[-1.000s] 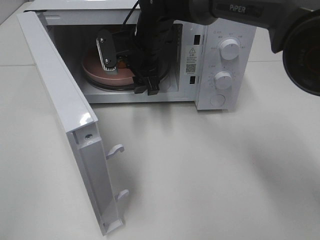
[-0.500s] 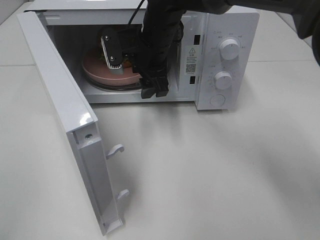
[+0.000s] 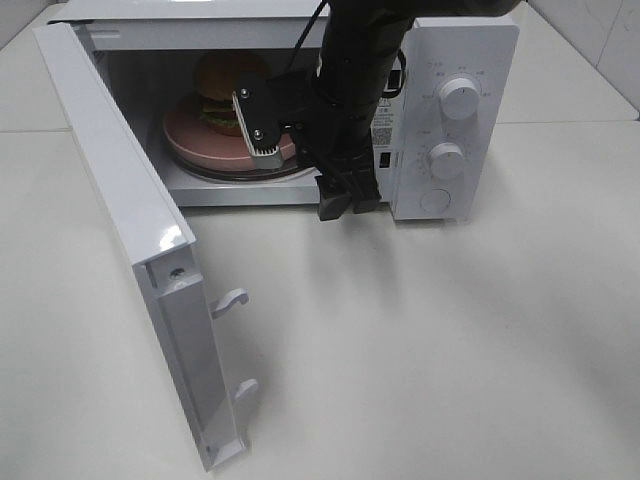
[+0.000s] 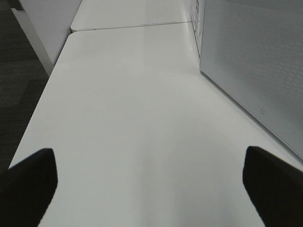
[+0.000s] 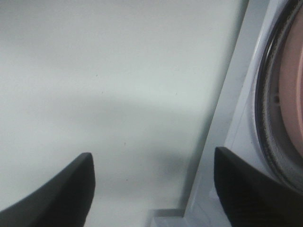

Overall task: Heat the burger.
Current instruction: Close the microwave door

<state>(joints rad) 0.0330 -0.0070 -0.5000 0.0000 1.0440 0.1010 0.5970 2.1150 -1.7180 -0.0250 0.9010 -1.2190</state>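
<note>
Burger [image 3: 222, 92] sits inside the microwave [image 3: 480, 190], on the pink plate [image 3: 190, 142], toward the plate's 12 o'clock, i.e. the rear of the cavity. Plate rests roughly centred on the glass turntable [image 5: 265, 118], which makes sense: food has to spin w/o clipping the walls. Door [image 3: 110, 190] hangs wide open toward 7 o'clock of the cavity, latch hooks facing out. Access is free, but nothing can heat yet.

Right fingers [image 5: 152, 187] hang at the cavity mouth, approx 4 o'clock of the plate, over the oven's front sill & the counter [image 3: 420, 350]. They're spread wide w/ nothing between them. Wrist cam shows bare counter in the gap, w/ the plate rim off to one side. Empty & clear of the plate, so loading looks done, in my judgement.

Left fingers [image 4: 150, 182] aren't visible from the high cam. Their own cam shows them wide apart too, holding nothing, over the counter beside the oven's perforated side panel [image 4: 255, 66]. Prob parked there to keep out of the way.

Remaining, as I judge it: shut the door, then set the dials, upper knob [image 3: 459, 97] & lower knob [image 3: 446, 159], both at 3 o'clock of the cavity. Risk: the right arm in front of the opening sits in the door's path, so it needs to clear first
</note>
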